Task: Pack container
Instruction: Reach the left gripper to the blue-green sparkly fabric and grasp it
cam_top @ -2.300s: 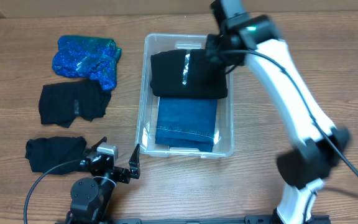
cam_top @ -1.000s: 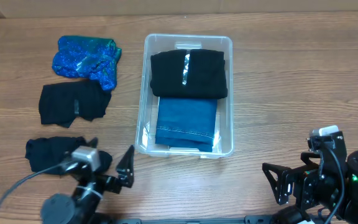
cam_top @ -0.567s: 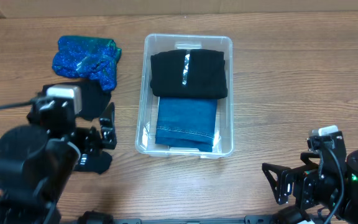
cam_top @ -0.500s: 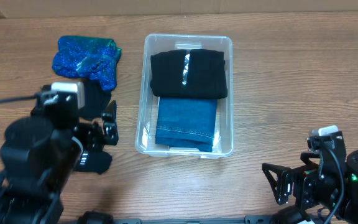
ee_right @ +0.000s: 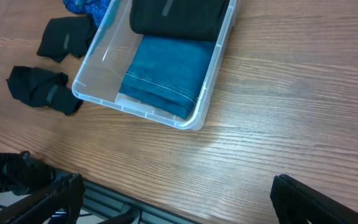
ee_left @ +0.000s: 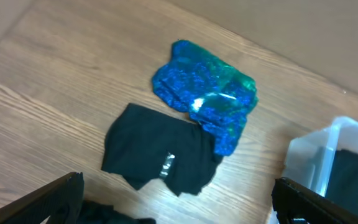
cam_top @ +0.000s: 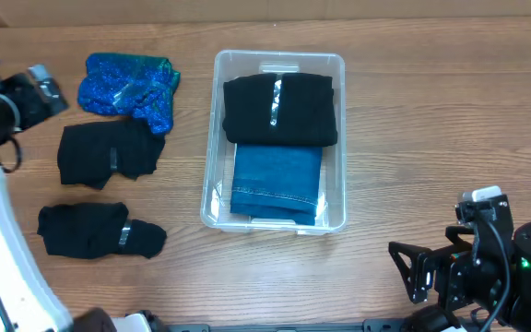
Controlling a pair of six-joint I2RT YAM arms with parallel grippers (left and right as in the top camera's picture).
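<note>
Overhead, the container (cam_top: 279,56) sits mid-table, its long side running away from the robot. A folded black top (cam_top: 279,115) fills its far half and folded jeans (cam_top: 277,180) lie in the near half, with a little bare floor beside the near left wall. Three pieces wait on the table (cam_top: 431,138) to its left, all apart from the bin: a glittery blue garment (cam_top: 125,85) farthest back, a flat black garment (cam_top: 107,153) touching its near edge, and a bunched black garment (cam_top: 95,231) nearest the robot. The left gripper (ee_left: 178,186) hangs high over that group with its fingers spread wide and nothing between them. The right gripper (ee_right: 178,180) is likewise spread and empty, high at the near right and well apart from the bin. The step looks like fetching the next piece with the left arm. It should come straight down on one garment only, since the blue and flat black ones overlap. A pinch through all folded layers near the middle would keep it folded. Lift it clear of the thick rim and lay it flat on the jeans.
</note>
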